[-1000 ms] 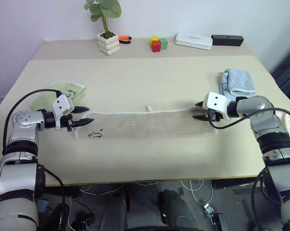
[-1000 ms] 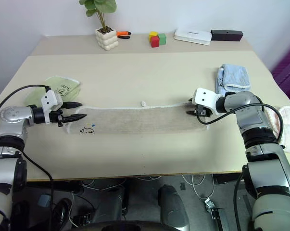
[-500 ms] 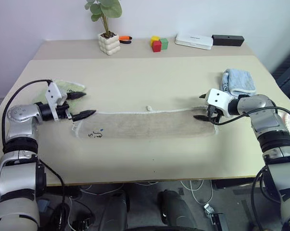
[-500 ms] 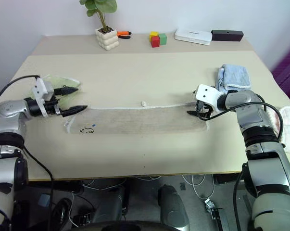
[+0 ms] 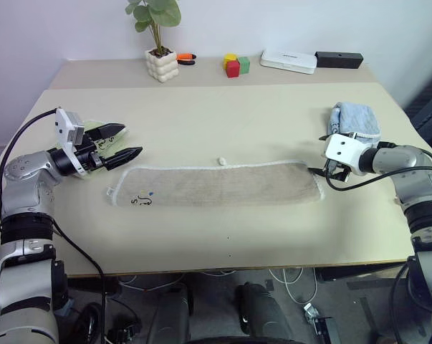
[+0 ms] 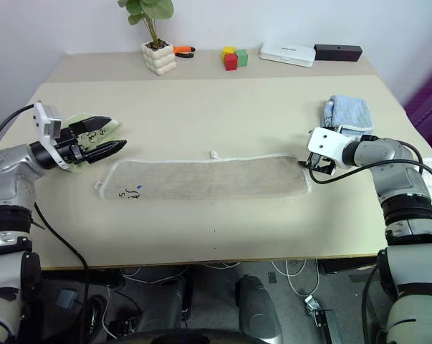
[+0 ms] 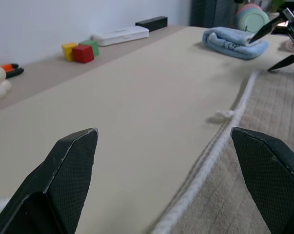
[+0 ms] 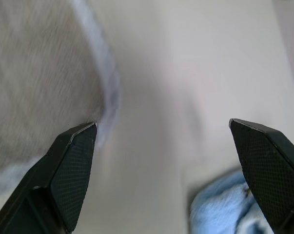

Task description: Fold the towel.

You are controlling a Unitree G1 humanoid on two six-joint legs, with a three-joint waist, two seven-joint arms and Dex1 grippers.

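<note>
Both grippers have let go of the towel [image 5: 214, 184] and drawn back from its ends since a second ago, and the cloth now lies flat on the table [image 5: 223, 122], stretched out as one long strip. Off the towel's scribbled end, the left gripper [image 5: 122, 142] hangs above the light green towel [image 6: 101, 127], its black fingers spread wide with nothing between them. Just beyond the towel's opposite end, the right gripper [image 6: 310, 165] sits low over the tabletop, its fingers likewise spread and empty. Past that end, farther back, lies the folded light blue towel [image 5: 355, 120]. Behind the towel's long hem, near its middle, sits the small loop tag [image 5: 221, 160].
</note>
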